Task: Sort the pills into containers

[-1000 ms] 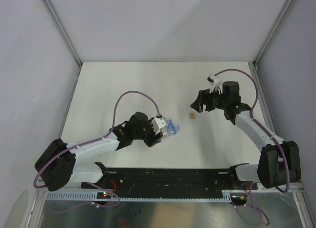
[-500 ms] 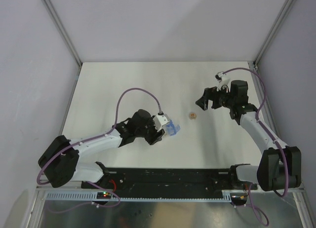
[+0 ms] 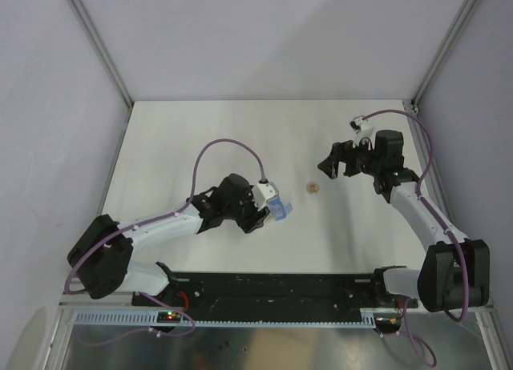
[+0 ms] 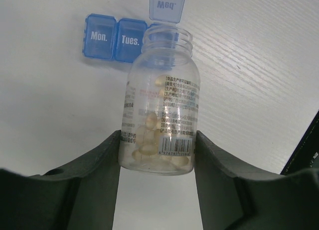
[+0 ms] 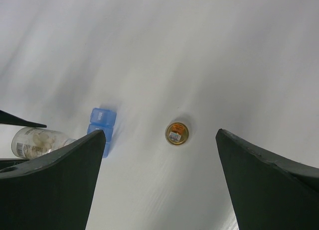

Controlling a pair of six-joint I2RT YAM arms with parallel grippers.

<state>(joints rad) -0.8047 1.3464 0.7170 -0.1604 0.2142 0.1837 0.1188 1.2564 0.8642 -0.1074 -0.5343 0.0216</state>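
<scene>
My left gripper (image 4: 158,155) is shut on a clear uncapped bottle (image 4: 162,120), its mouth pointing away from the wrist. Pale cream pills (image 4: 149,145) lie in the bottle's lower end. Just past the mouth lie the containers (image 4: 117,41), a blue strip marked Mon., Tues. and Wed., with the Wed. lid (image 4: 167,3) standing open. From above, the bottle (image 3: 259,196) meets the containers (image 3: 278,208) at the left gripper (image 3: 255,203). My right gripper (image 3: 330,168) hangs wide open with nothing between its fingers, a little right of the bottle's cap.
A small round orange-gold cap (image 5: 177,133) lies alone on the white table (image 3: 200,138), between the containers (image 5: 102,121) and the right gripper (image 5: 160,134). Grey walls with metal rails stand close on the left, right and back. A black rail (image 3: 272,286) runs along the near edge.
The right gripper has opened wide and drawn back up and to the right, away from the cap. The left arm has held the bottle nearly still, over the containers.
</scene>
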